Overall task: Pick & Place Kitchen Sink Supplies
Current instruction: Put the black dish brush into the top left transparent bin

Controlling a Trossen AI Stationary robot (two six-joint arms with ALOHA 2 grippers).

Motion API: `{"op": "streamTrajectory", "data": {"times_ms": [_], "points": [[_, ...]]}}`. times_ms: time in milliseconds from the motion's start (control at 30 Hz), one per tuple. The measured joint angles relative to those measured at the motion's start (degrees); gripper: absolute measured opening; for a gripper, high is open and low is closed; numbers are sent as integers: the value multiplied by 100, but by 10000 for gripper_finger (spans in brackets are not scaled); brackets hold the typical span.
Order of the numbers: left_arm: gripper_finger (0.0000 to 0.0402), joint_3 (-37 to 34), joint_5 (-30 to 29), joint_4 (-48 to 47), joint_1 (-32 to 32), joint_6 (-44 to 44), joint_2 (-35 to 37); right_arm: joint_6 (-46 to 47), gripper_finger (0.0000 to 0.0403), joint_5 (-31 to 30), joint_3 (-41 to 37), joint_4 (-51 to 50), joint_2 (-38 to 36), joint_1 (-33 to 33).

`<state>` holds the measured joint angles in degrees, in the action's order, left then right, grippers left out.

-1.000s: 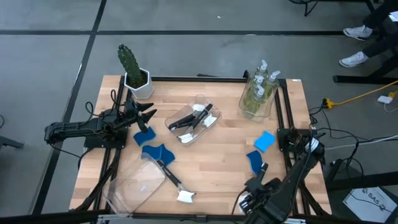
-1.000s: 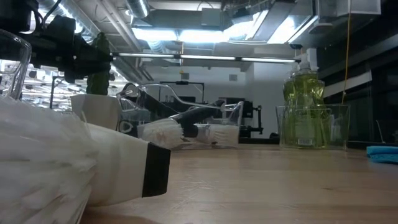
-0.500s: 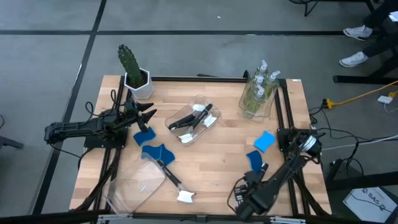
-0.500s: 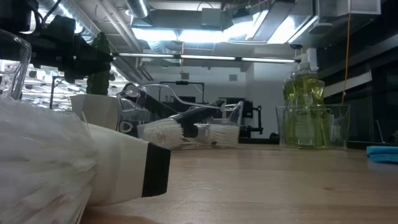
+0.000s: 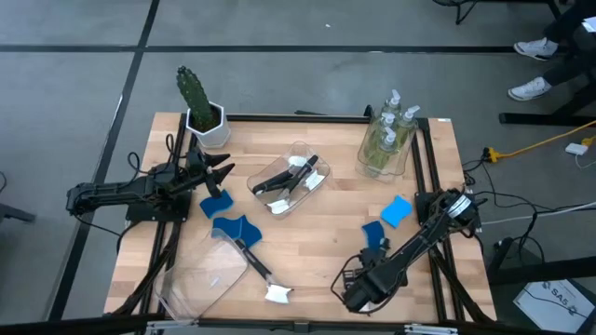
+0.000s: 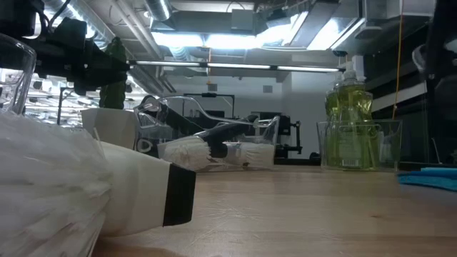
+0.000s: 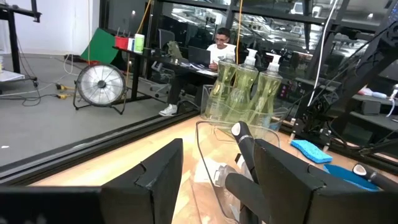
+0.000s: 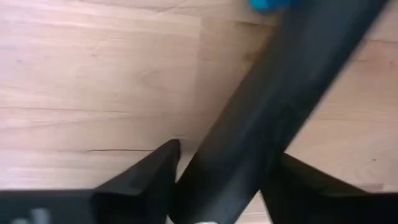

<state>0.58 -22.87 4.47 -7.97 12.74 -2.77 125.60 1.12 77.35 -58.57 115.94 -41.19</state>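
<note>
Brush (image 8: pixel 261 118) lies on table (image 5: pixel 317 233) near the right front edge, black handle between the right gripper (image 8: pixel 217 186) fingers, which straddle it, not clearly clamped. Stiff, light, smooth handle; grip mid-handle. Blue sponges (image 5: pixel 396 210) just beyond. Left gripper (image 5: pixel 222 173) open, empty, waiting at left.
</note>
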Motion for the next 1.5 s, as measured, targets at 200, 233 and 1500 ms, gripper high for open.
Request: {"op": "streamTrajectory", "data": {"times_ms": [200,233,1500], "points": [[190,0,0,0,-2,2,-1,-27,99,-254,404,-528,54,19],[191,0,0,0,-1,0,0,-25,99,-263,468,-579,55,25],[191,0,0,0,-2,0,-1,-11584,99,-3256,4846,-599,31,3265]]}}
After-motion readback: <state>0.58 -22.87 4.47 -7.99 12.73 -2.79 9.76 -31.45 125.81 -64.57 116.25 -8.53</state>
